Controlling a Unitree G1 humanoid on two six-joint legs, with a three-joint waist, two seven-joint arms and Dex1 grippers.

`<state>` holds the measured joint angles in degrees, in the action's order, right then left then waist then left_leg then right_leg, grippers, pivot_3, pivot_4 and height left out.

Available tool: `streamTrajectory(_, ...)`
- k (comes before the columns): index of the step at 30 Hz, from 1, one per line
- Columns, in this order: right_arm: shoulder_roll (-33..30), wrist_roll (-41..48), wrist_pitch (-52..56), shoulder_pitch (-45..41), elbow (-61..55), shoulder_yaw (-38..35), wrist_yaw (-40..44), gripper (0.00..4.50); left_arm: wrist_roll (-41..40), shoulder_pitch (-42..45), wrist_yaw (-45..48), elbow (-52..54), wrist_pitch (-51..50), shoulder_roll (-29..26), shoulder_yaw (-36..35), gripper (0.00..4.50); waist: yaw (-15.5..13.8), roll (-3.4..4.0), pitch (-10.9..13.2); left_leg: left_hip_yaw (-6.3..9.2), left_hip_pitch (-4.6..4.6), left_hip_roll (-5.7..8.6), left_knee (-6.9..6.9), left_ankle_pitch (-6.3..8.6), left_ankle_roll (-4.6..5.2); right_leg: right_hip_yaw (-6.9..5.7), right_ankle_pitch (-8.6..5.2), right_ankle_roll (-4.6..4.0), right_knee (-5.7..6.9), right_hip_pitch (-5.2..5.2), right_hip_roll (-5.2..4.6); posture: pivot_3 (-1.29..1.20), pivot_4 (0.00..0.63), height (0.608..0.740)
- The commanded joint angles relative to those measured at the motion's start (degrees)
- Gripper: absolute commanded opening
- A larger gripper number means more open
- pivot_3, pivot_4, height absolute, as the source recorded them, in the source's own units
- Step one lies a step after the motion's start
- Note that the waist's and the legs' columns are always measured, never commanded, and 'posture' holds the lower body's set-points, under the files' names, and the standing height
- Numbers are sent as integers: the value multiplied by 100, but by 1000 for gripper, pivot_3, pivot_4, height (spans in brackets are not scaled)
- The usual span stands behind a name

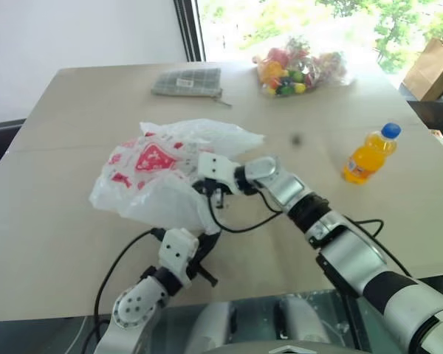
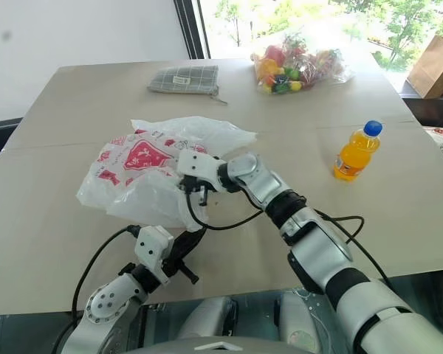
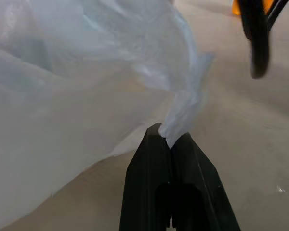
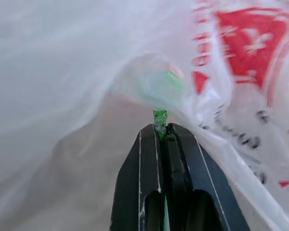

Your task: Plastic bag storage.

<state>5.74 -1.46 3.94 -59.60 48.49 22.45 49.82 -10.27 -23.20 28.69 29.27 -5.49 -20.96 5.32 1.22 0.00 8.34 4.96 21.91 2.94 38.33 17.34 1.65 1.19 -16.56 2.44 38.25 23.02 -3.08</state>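
Both pincers are at the thin, crinkly white plastic bag with red print (image 1: 151,173): left pincer (image 3: 169,140) pinches an edge, right pincer (image 4: 162,129) pinches a green item, probably for putting inside.

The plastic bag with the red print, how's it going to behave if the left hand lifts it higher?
The plastic bag looks thin and crinkled, so it will probably sag and fold. It has something in it, likely very light. Of the shut hands, only the left hand pinches the bag, by a small edge, which might slip.

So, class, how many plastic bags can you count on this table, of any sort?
2. The plastic bag, white with red print, lies near the table's front edge, pinched by the left gripper. A clear bag of colourful items sits at the far edge by the window. None seems hidden.
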Motion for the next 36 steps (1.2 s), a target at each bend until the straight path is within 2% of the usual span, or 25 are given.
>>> streamTrajectory(1, 266, 333, 161, -453, 423, -750, -792, 63, -46, -73, 24, 364, 71, -33, 42, 0, -1, 2, 1, -2, 1, 1, 0, 0, 0, 2, 0, 0, 3, 1, 0, 0, 150, 740)
streamTrajectory(9, 259, 545, -59, -682, 903, -1674, -1743, 63, -80, 173, -54, 448, -41, -4, -38, 0, 53, 3, 2, -10, 5, 4, 1, 0, 0, 10, 0, -1, 17, 14, -1, 0, 150, 740)
streamTrajectory(11, 128, 570, -140, -658, 766, -1844, -1918, 693, -142, 220, -32, 403, -27, 4, -93, 0, 109, 2, 2, -19, 9, 4, 2, 0, 0, 19, -1, -1, 30, 23, -2, 0, 150, 740)
streamTrajectory(12, 78, 600, -117, -620, 671, -1902, -1913, 863, -167, 237, -30, 358, -3, 13, -133, 0, 121, 2, 1, -25, 9, 3, 2, -1, 0, 24, -1, -1, 37, 27, -2, 0, 150, 740)
streamTrajectory(14, 41, 625, -73, -576, 575, -1954, -1879, 1659, -193, 257, -36, 308, 25, 22, -175, 0, 134, 2, 1, -36, 9, 3, 4, -1, 0, 30, -1, -1, 50, 35, -2, 0, 150, 740)
streamTrajectory(16, -81, 692, 146, -284, 49, -1912, -1611, 2738, -401, 355, -149, 244, -28, 162, -344, 0, 145, 2, 1, -51, 8, 0, 4, -1, 1, 43, -1, -1, 59, 43, -1, 0, 150, 740)
streamTrajectory(17, -148, 722, 286, -115, -243, -1875, -1492, 3053, -482, 389, -188, 214, -57, 217, -415, 0, 139, 1, 1, -51, 9, -1, 5, -1, 1, 44, -1, -1, 60, 44, 0, 0, 150, 740)
streamTrajectory(20, -396, 877, 1151, 414, -1183, -1741, -1134, 4452, -465, 352, -160, 129, 12, 244, -468, 0, 132, -1, -1, -50, 9, -4, 8, -1, 1, 43, -1, -1, 62, 44, 0, 0, 150, 740)
streamTrajectory(24, -958, 1054, 1931, 1274, -2788, -1481, -606, 4452, -494, 266, -194, 89, 42, 351, -456, 0, 108, 0, -1, -54, 12, -2, 12, -1, 2, 47, 0, 0, 63, 44, -1, 0, 150, 740)
streamTrajectory(26, -1320, 1108, 1811, 1596, -3479, -1474, -389, 4452, -481, 249, -220, 52, 73, 392, -478, 0, 80, -1, -1, -48, 18, -1, 16, -1, 2, 42, 0, 0, 61, 44, -3, 0, 150, 740)
streamTrajectory(28, -1590, 1060, 1317, 1791, -3949, -1639, -509, 4452, -451, 255, -240, 7, 105, 424, -486, 0, 80, -1, -1, -48, 19, 0, 16, -1, 2, 42, 0, 0, 61, 45, -3, 0, 150, 740)
streamTrajectory(30, -1701, 1131, 1016, 1918, -4286, -1957, -838, 4452, -413, 264, -255, -22, 135, 429, -472, 0, 102, -1, -1, -50, 15, -1, 18, -1, 2, 44, 0, 0, 66, 44, -2, 0, 150, 740)
streamTrajectory(33, -2048, 535, -169, 2103, -4378, -2367, -1687, 4452, -386, 279, -266, -51, 159, 444, -436, 0, 102, -1, -2, -51, 8, -5, 15, -2, 0, 46, 0, 0, 70, 42, 3, 0, 150, 740)
streamTrajectory(36, -2334, 186, -553, 2376, -4404, -2757, -2459, 4452, -360, 292, -264, -81, 181, 456, -406, 0, 47, -7, -5, -52, 11, 0, 17, -2, 0, 44, 0, 1, 67, 42, -2, 0, 150, 740)
